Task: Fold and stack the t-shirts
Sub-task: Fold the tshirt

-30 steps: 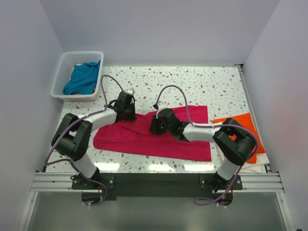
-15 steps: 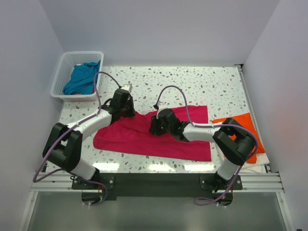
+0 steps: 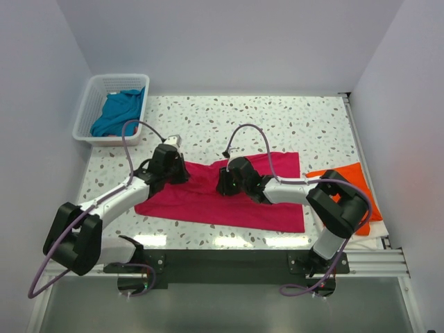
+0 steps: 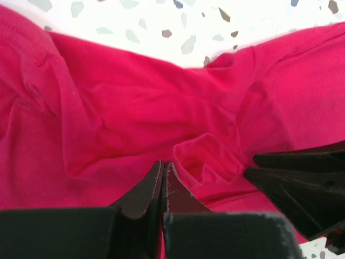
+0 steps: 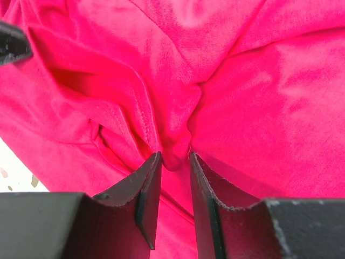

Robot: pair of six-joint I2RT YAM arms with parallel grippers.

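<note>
The crimson-pink t-shirt (image 3: 208, 201) is plain, as are the bright orange t-shirt (image 3: 350, 177) and the teal-blue t-shirt (image 3: 119, 112); the basket (image 3: 84, 114) is white lattice, the table (image 3: 291, 125) white with grey-brown flecks, the arms (image 3: 121, 198) black and white

The top view is lit brightly and evenly from above, with only soft shadows cast; white glare is seen along the near edge of the table (image 3: 229, 240). In the wrist views the crimson-pink t-shirt (image 4: 108, 124) is rendered oversaturated, and the left gripper (image 4: 163, 168) is blurred.

Tabletop (image 3: 305, 125) open at far side, basket (image 3: 87, 109) probably blocking far-left corner
</note>
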